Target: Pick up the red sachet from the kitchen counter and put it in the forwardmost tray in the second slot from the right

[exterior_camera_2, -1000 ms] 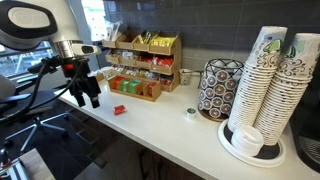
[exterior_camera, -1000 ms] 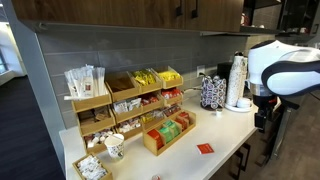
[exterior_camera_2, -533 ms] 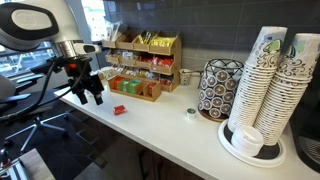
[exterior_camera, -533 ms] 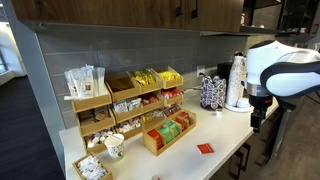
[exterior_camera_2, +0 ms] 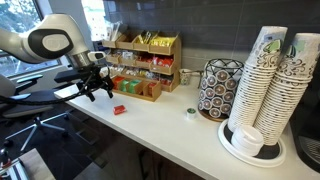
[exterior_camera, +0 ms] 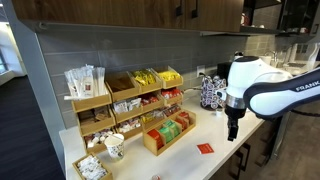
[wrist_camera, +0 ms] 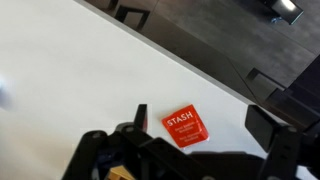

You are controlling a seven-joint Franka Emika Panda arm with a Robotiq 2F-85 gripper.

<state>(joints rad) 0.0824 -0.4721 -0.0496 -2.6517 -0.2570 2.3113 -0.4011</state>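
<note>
Hovering over the white desk (exterior_camera_2: 160, 125) with jaws spread wide, gripping nothing; near the flat red sachet (wrist_camera: 185, 124), apart from the wooden tray (exterior_camera: 170, 143).

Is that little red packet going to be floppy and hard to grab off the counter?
It is probably light and a bit bendy: the red sachet looks thin and lies flat on the white counter. With so little edge standing up, it may slide when pushed rather than lift. Being flat, it shouldn't roll or tip.

A tiered wooden rack (exterior_camera: 122, 98), a wire holder of coffee pods (exterior_camera_2: 215, 90) and stacked paper cups (exterior_camera_2: 266, 85) line the wall.
</note>
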